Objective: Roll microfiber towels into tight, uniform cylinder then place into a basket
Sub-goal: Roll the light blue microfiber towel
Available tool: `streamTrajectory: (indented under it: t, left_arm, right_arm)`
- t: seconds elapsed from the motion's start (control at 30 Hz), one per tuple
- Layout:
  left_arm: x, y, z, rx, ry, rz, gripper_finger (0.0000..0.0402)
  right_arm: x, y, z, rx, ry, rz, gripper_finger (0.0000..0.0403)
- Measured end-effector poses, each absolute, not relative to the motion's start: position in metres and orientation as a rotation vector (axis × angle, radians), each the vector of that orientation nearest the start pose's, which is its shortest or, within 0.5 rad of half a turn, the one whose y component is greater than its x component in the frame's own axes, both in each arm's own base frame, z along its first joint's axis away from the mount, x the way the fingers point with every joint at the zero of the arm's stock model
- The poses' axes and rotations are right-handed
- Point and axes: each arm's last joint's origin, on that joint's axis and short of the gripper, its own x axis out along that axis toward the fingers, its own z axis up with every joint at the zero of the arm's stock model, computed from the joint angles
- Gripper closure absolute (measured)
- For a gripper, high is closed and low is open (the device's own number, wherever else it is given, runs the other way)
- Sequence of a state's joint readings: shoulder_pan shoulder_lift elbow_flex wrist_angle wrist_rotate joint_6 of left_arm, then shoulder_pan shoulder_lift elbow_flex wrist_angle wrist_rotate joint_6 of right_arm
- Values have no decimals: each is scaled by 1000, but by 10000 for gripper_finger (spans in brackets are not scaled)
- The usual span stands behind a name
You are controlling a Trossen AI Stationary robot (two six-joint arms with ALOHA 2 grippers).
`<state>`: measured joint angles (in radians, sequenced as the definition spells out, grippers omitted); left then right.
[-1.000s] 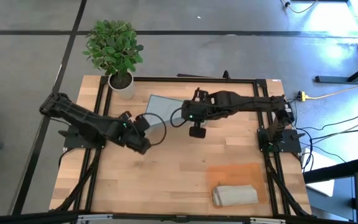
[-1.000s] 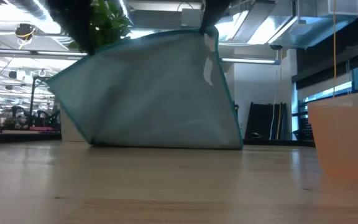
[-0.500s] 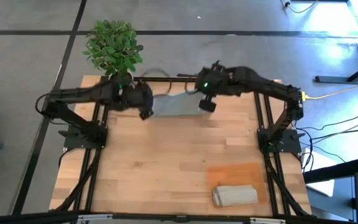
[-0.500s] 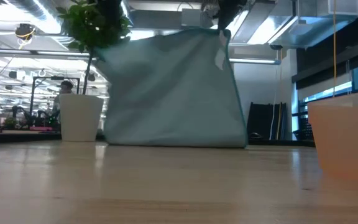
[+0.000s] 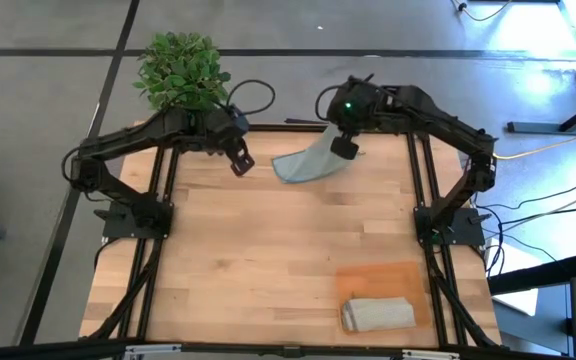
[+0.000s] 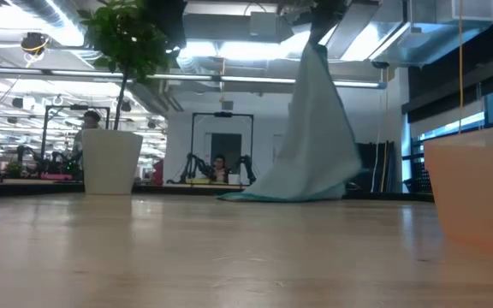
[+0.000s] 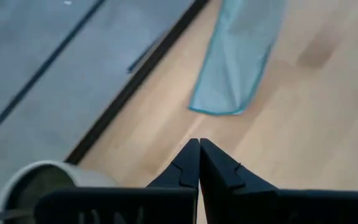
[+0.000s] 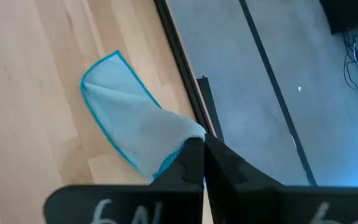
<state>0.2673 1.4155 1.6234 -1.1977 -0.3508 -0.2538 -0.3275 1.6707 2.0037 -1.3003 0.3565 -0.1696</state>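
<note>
Towels first: the pale blue-grey towel (image 5: 305,165) is hanging from the right gripper (image 5: 345,146) near the far edge of the table (image 5: 268,260), pinched by one corner, with its lower end trailing on the wood. In the low view the cloth (image 6: 313,137) is draping in a narrow, folded fall, not spread flat. The right gripper is clamping shut on that corner; the right wrist view shows the fabric (image 8: 135,130) bunching right at the closed fingers. The left gripper (image 5: 240,163) is hovering just beside the white plant pot (image 6: 109,161), fingers pressed together and holding nothing; in the left wrist view the towel's loose end (image 7: 235,62) is lying well apart from it. The grey-beige towel (image 5: 378,313) is lying already rolled on the orange-brown basket (image 5: 393,277) at the near right. Step in hand, as I judge it: laying the blue towel flat for rolling. To do it well, the free corner wants catching by the left gripper, so both arms are tensioning the top edge before lowering it, trailing edge dragging first, to shed the folds. Whether the cloth is doubled over itself is hard to tell from above, probably so. A single-corner lay is risking a skewed, uneven roll.
</note>
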Motion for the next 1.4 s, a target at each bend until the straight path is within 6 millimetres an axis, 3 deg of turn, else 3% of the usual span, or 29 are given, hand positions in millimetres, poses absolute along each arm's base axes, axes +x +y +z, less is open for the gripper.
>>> streamTrajectory:
  t: [0.17,0.37,0.53,0.73,0.87,1.03,1.2,1.4]
  left_arm:
    - [254,70,394,-188,909,635,391]
    - [270,61,386,-178,920,571,344]
    - [294,52,362,-135,1035,492,313]
    - [323,50,327,-100,1159,470,314]
    - [338,58,305,-160,1210,497,317]
    - [352,53,285,-241,1267,383,315]
    - [354,37,285,-195,1272,361,320]
    - [337,19,308,-152,1247,336,321]
  right_arm:
    - [293,-110,425,-156,1030,-528,400]
    - [293,-110,425,-152,1029,-527,400]
    - [292,-109,424,-147,1039,-527,400]
    - [292,-107,423,-114,1044,-463,400]
    - [292,-107,422,-115,1053,-459,400]
    - [286,-108,420,-99,1104,-449,400]
    - [286,-106,417,28,1101,-360,400]
    - [300,-106,412,137,1043,-331,400]
